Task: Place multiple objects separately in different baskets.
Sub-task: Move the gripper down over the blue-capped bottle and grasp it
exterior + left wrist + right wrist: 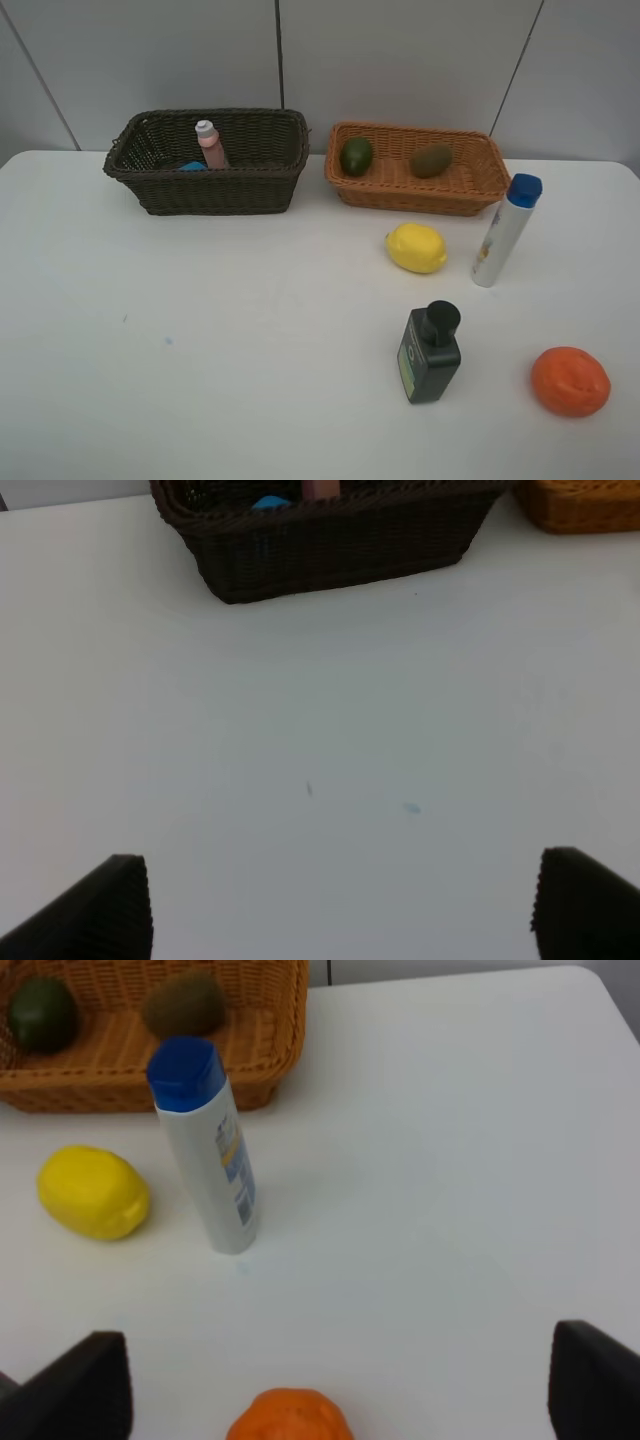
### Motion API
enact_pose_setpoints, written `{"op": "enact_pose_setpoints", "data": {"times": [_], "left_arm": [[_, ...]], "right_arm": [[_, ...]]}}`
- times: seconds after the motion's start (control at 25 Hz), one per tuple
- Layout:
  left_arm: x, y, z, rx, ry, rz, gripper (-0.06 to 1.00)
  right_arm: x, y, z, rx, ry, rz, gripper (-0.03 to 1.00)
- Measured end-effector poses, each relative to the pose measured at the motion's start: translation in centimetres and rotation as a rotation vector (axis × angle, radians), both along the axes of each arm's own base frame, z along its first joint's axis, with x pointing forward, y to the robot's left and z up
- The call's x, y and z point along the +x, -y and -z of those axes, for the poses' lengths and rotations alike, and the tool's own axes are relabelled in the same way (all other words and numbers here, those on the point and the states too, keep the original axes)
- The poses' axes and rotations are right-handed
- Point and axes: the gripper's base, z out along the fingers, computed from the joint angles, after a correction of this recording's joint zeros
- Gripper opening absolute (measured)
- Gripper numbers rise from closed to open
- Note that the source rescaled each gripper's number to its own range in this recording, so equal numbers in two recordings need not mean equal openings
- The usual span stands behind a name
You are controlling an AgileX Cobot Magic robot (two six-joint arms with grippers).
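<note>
The dark brown basket (205,192) at the back left holds a pink bottle (211,145) standing upright. In the light tan basket (415,197) lie a dark green fruit (356,155) and a brown kiwi (431,160). On the table stand a white blue-capped tube (505,232) and a dark green black-capped bottle (431,352). A yellow lemon (416,247) and an orange (570,381) rest nearby. My left gripper (340,920) hangs open over bare table before the dark basket (330,540). Above the orange (290,1418), my right gripper (335,1392) is open and empty.
A small blue item (192,166) lies in the dark basket beside the pink bottle. The white table (200,340) ends near the grey wall behind the baskets. Neither arm shows in the exterior high view.
</note>
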Motion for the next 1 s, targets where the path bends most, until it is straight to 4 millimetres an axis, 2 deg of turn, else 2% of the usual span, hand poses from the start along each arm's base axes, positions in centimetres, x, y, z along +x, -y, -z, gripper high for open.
{"op": "enact_pose_setpoints", "data": {"times": [0.12,0.2,0.36,0.52,0.76,1.0], "left_arm": [[0.0,0.0,0.0,0.0,0.001,0.0,1.0],[0.0,0.0,0.0,0.0,0.001,0.0,1.0],[0.0,0.0,0.0,-0.001,0.002,0.0,1.0],[0.0,0.0,0.0,-0.001,0.004,0.0,1.0],[0.0,0.0,0.0,-0.002,0.003,0.0,1.0],[0.0,0.0,0.0,-0.002,0.003,0.0,1.0]], "right_arm": [[4.3,-0.1,-0.7,0.014,-0.124,0.016,0.98],[7.9,-0.2,-0.5,0.021,-0.242,0.026,0.98],[15.2,-0.3,0.7,0.025,-0.451,0.043,0.98],[21.3,-0.8,1.9,0.032,-0.572,0.041,0.98],[27.5,-3.7,3.2,0.014,-0.719,-0.022,0.98],[30.6,-5.7,4.7,0.002,-0.778,-0.059,0.98]]}}
